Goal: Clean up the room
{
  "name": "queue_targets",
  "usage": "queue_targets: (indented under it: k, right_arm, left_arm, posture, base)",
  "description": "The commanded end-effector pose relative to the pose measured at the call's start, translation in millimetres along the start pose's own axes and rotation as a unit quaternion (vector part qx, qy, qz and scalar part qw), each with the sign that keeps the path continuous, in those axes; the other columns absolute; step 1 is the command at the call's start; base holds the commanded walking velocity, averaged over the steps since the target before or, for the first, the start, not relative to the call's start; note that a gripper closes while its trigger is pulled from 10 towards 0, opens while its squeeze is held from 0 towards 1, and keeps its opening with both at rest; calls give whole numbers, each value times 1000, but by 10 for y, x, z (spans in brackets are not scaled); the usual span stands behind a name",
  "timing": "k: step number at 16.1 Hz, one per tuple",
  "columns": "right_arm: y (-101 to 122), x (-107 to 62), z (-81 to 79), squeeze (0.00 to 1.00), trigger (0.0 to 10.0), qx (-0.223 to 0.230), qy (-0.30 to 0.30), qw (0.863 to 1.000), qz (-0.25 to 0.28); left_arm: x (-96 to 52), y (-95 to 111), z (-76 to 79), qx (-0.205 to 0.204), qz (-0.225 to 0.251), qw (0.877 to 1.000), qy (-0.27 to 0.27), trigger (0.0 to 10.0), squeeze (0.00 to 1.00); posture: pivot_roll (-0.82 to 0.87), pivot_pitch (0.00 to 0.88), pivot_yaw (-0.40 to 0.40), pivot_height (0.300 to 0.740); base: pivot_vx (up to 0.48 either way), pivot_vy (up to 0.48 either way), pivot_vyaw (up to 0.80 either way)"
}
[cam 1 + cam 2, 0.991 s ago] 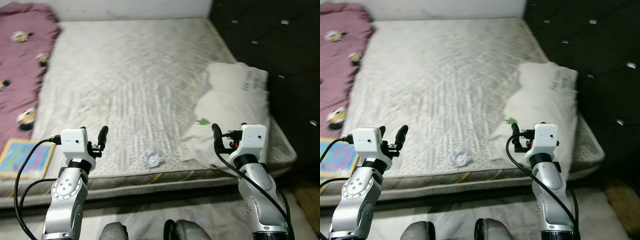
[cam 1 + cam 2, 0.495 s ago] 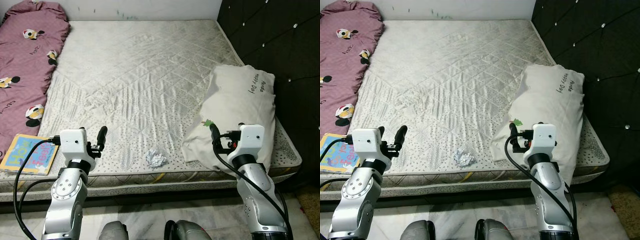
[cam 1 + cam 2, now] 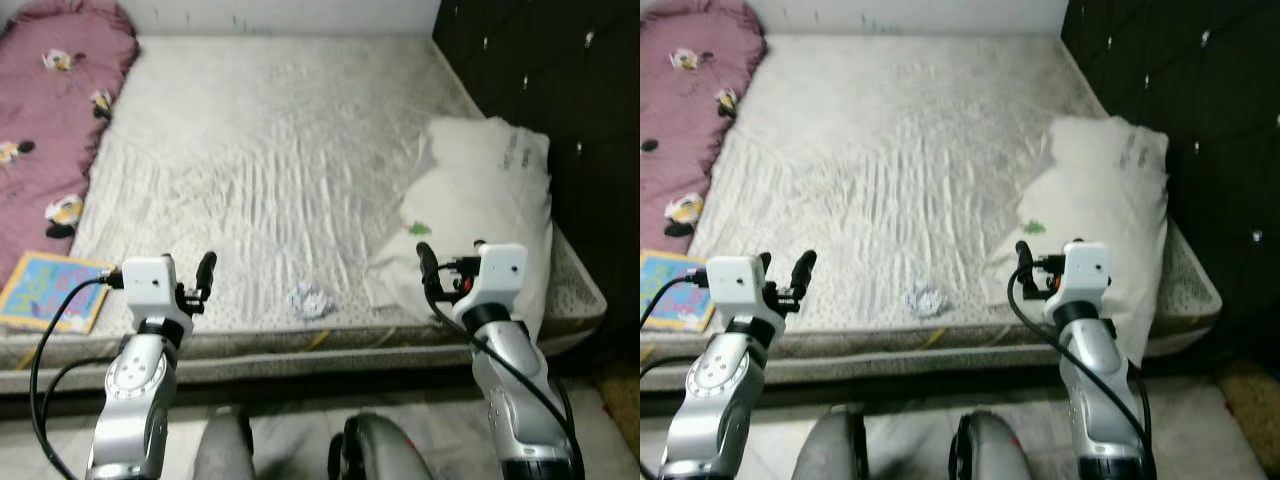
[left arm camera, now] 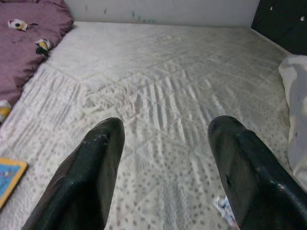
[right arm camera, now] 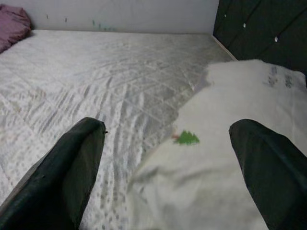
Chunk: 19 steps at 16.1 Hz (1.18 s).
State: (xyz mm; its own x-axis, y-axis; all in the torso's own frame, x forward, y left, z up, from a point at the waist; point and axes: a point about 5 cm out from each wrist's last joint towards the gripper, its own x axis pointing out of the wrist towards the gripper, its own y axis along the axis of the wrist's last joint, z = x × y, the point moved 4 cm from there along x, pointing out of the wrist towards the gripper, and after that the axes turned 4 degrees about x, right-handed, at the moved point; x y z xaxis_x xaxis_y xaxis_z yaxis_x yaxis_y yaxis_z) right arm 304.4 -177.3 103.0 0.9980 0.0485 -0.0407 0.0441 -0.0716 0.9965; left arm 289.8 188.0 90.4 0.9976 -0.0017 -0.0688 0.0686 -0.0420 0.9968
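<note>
A crumpled white paper ball lies near the front edge of the bare grey-white mattress. A white pillow with a small green tree mark rests on the mattress's right side. At the left edge lies a colourful book, beside a pink patterned blanket. My left gripper is open and empty, held before the mattress edge, left of the paper ball. My right gripper is open and empty too, just in front of the pillow's near corner.
A black tufted headboard stands along the right side of the bed. A white wall runs behind the far edge. Pale floor lies between me and the mattress.
The whole picture has shifted and blurred a little, so the camera has moved. Both arms have shifted a little too, but nothing on the bed has moved.
</note>
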Motion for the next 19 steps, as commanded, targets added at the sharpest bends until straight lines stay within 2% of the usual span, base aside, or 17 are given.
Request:
queue_targets:
  k: [1, 6, 11, 14, 18, 19]
  right_arm:
    - [-27, 1, -15, 0, 10000, 1, 6, 1000, -5]
    - [-29, 18, -94, 0, 10000, 18, 13, 1000, -6]
    - [-37, 14, -126, 0, 10000, 7, 26, 1000, -8]
    - [-36, 24, -152, 0, 10000, 9, 32, 999, -8]
    - [-21, 30, -181, 0, 10000, 12, 37, 999, -7]
    - [-24, 28, -173, 0, 10000, 12, 35, 999, -8]
  left_arm:
    - [4, 7, -38, 3, 2, 1000, 12, 10000, 0]
    - [33, 72, -33, 13, 14, 1000, 11, 10000, 0]
    - [16, 84, 17, 5, 22, 1000, -2, 10000, 0]
    - [3, 82, 29, 3, 22, 1000, -4, 10000, 0]
    - [11, 74, 22, 5, 20, 1000, -8, 10000, 0]
    - [11, 74, 22, 6, 21, 1000, -8, 10000, 0]
  posture:
    - [17, 94, -34, 646]
    - [12, 116, -37, 646]
    - [9, 122, -43, 646]
    - [12, 125, -45, 646]
    - [9, 126, -43, 646]
    - [9, 126, -43, 646]
  base:
    - [0, 0, 0]
    - [0, 0, 0]
    - [0, 0, 0]
    - [336, 0, 0]
    - [348, 0, 800]
    - [345, 0, 0]
